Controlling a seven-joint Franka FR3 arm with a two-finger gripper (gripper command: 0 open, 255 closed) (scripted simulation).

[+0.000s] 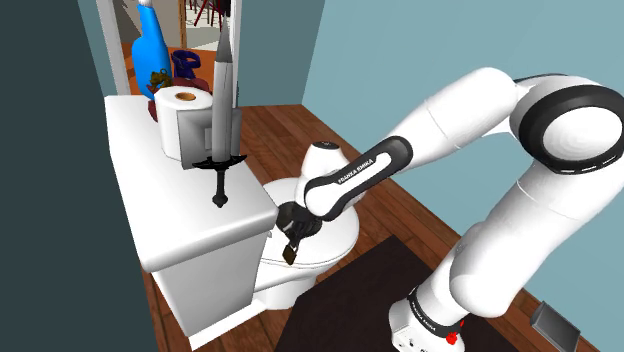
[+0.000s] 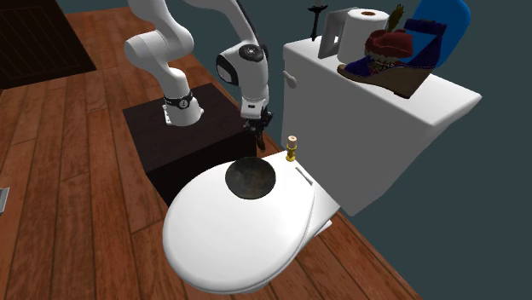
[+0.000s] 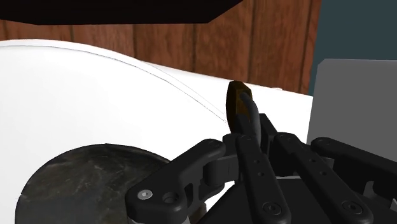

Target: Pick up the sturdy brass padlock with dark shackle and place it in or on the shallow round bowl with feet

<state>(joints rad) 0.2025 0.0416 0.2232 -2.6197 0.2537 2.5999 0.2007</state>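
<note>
The brass padlock point(image 3: 238, 102) has a dark shackle, and my gripper point(image 3: 254, 127) is shut on that shackle, fingers close together. In the shoulder view the padlock point(image 1: 290, 253) hangs tilted right under the gripper point(image 1: 289, 240), low beside the front of the toilet tank point(image 1: 190, 240). From the second exterior view the padlock point(image 2: 292, 152) sits at the back of the toilet lid, near the tank's foot. The dark shallow round bowl point(image 2: 250, 179) rests on the white lid point(image 2: 239, 243), a short way from the padlock. Part of the bowl point(image 3: 95, 184) lies beside my fingers.
On the tank top stand a toilet paper roll point(image 1: 185, 115), a grey sword with a black hilt point(image 1: 222, 120), a blue bottle point(image 1: 150, 40) and a wedge shoe point(image 2: 388, 64). The dark stand point(image 2: 183, 141) sits on the wood floor beside the toilet.
</note>
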